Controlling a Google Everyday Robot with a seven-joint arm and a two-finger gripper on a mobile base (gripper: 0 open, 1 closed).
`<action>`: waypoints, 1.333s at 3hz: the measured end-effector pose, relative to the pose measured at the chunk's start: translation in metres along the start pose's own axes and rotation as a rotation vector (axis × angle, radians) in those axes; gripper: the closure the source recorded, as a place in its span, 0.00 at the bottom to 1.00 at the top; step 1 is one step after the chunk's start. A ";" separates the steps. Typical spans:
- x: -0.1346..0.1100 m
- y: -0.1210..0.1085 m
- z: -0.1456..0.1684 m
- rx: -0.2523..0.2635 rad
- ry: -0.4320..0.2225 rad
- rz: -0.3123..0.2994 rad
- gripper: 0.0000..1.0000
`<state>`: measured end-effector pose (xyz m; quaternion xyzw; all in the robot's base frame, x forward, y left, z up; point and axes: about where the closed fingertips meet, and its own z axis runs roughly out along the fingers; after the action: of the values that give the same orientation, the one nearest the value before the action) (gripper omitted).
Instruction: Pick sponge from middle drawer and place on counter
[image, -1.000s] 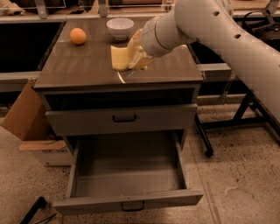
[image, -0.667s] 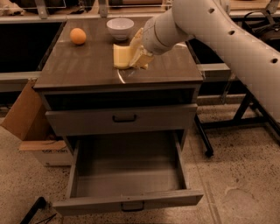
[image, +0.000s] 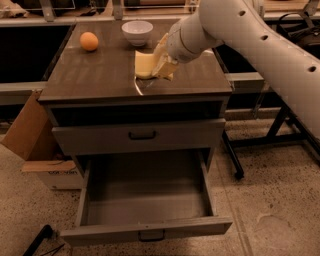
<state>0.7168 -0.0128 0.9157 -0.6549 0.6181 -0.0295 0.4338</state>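
The pale-yellow sponge is held just above the counter, right of its middle; I cannot tell if its lower edge touches the top. My gripper reaches in from the upper right on the white arm and is shut on the sponge's right side. The middle drawer, the lowest grey one, is pulled fully out and its tray shows nothing inside.
An orange fruit and a white bowl sit at the back of the counter. The drawer above is closed. A cardboard box stands at the left of the cabinet, black table legs at the right.
My gripper has carried the sponge a little to the right over the counter. The drawer, fruit and bowl have not moved.
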 end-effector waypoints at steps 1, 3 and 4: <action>0.021 -0.005 -0.001 -0.007 0.017 0.079 1.00; 0.067 -0.024 -0.004 0.011 0.077 0.255 0.83; 0.085 -0.031 -0.003 0.027 0.116 0.327 0.60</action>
<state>0.7595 -0.0898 0.8944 -0.5371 0.7399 -0.0045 0.4051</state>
